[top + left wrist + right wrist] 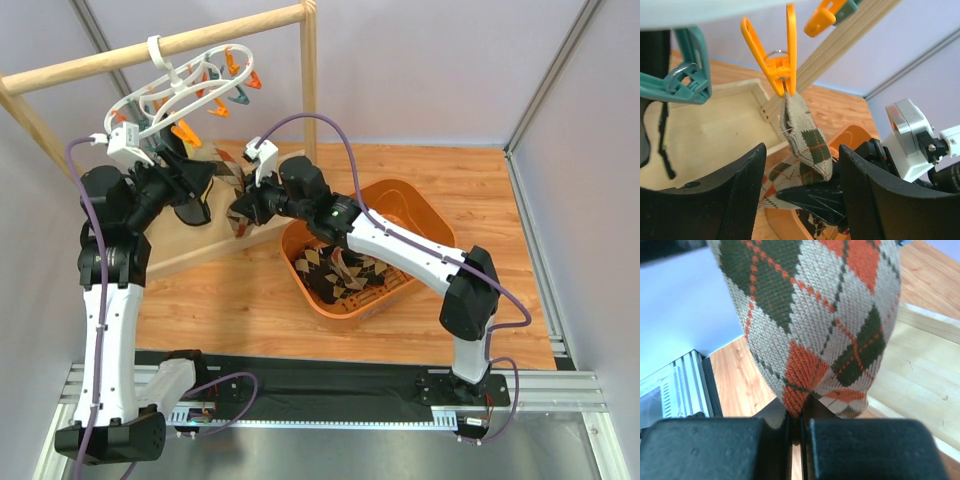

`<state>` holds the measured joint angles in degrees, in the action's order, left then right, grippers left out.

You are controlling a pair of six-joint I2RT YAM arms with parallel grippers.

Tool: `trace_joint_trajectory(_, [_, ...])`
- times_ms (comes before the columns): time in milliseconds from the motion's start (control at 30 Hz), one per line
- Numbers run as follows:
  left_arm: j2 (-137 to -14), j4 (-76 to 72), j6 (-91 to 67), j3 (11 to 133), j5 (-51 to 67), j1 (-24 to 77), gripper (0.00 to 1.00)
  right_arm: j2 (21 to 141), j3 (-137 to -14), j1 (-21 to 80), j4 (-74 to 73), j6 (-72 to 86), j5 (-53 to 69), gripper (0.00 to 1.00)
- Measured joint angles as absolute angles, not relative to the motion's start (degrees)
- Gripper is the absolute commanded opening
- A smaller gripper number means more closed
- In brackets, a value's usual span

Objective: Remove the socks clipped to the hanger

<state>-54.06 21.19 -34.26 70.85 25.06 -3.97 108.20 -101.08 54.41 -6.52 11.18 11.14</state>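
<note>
The white oval hanger (180,85) hangs by its hook from the wooden rail (150,50), with orange and grey-blue clips under it. An argyle sock (805,140) hangs from an orange clip (777,55); it also shows in the top view (228,178) and the right wrist view (815,315). My right gripper (800,425) is shut on the sock's lower end (240,208). My left gripper (802,200) is open just below the clip, with the sock seen between its fingers (730,195), and it sits under the hanger (190,180).
An orange basket (420,205) at centre right holds several argyle socks (345,275). The rail frame's pale wooden base (190,245) lies under the hanger. A teal clip (680,80) hangs left of the orange one. A wooden post (310,80) stands behind my right gripper.
</note>
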Motion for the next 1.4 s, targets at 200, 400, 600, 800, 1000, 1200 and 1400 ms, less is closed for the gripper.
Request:
trace_joint_trajectory(200, [-55.1, 25.6, -34.8, 78.0, 20.3, -4.1, 0.63, 107.9, -101.1, 54.5, -6.7, 11.7, 12.6, 0.00])
trace_joint_trajectory(400, [-60.6, 29.9, -37.1, 87.0, 13.4, -3.7, 0.63, 107.9, -101.3, 54.6, -7.0, 11.8, 13.0, 0.00])
trace_joint_trajectory(600, [-63.3, 32.7, -38.3, 88.8, 7.9, -3.7, 0.64, 107.9, -102.1, 54.6, -7.3, 11.7, 13.5, 0.00])
trace_joint_trajectory(800, [-62.2, 28.3, -39.7, 85.5, 7.3, -3.7, 0.64, 107.9, -102.5, 54.6, -7.4, 11.5, 13.6, 0.00])
trace_joint_trajectory(1000, [-61.7, 23.0, -41.1, 82.1, 8.2, -3.7, 0.64, 107.9, -102.8, 54.6, -7.6, 11.1, 13.7, 0.00])
trace_joint_trajectory(1200, [-62.5, 18.0, -42.1, 81.8, 10.0, -3.7, 0.64, 107.9, -102.8, 54.6, -7.7, 11.0, 13.8, 0.00])
trace_joint_trajectory(1400, [-63.1, 16.9, -42.7, 81.8, 10.1, -3.7, 0.62, 107.9, -102.8, 54.6, -7.9, 10.9, 14.1, 0.00])
